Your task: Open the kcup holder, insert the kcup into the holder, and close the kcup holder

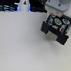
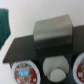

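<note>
Over on the exterior view's left, at the back of the pale table (image 1: 16, 50), a white post (image 1: 23, 1) shaped like a bottle stands upright, with dark clutter behind it that is too blurred to name. The wide middle of the table lies bare and well apart from everything else.

Further to the exterior view's right, the white arm (image 1: 58, 2) reaches down from the top edge, and its gripper (image 1: 57, 15) hangs right over the kcup holder (image 1: 56, 28), close enough that I cannot see a gap between them. The fingers are lost in the blur against the black box, so I cannot tell how far apart they stand or whether they have hold of anything.

The kcup holder sits tilted to the table's edges near the back right. Its slot tray shows from above, with round pod tops visible. Among them is a spot of bright green, the kcup (image 1: 55, 20), at the top of the holder just under the gripper. Whether it is seated in a slot or pinched above one I cannot say. Beside it, a red-topped pod (image 1: 65, 21) shows.

The wrist view looks down on the holder's flat black top (image 2: 30, 47), with a grey block (image 2: 52, 32) on or over it. Nearer the camera lie two red-and-white pods (image 2: 25, 74) and a pale round slot (image 2: 55, 67) between them.
</note>
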{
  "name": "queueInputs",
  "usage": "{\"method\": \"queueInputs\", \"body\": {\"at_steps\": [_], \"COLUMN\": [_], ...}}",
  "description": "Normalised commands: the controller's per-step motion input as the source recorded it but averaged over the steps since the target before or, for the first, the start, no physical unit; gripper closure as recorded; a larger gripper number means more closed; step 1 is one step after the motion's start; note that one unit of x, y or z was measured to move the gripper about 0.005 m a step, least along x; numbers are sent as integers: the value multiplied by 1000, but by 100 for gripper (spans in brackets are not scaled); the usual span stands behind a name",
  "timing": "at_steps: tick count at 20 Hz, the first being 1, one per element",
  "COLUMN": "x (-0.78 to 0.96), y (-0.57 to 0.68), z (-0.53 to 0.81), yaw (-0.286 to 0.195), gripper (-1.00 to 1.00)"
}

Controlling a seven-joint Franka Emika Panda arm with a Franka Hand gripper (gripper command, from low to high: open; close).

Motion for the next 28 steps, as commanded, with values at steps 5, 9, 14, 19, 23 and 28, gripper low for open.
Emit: {"method": "queueInputs", "body": {"at_steps": [5,9,14,19,23,28], "x": [280,160,-87,-325,-520,-476], "y": [188,231,246,293,347,624], "z": [-212,-241,-221,-71,-3,44], "yaw": [184,238,221,155,132,42], "gripper": [-100,-100,-100,-100,-100,-100]}}
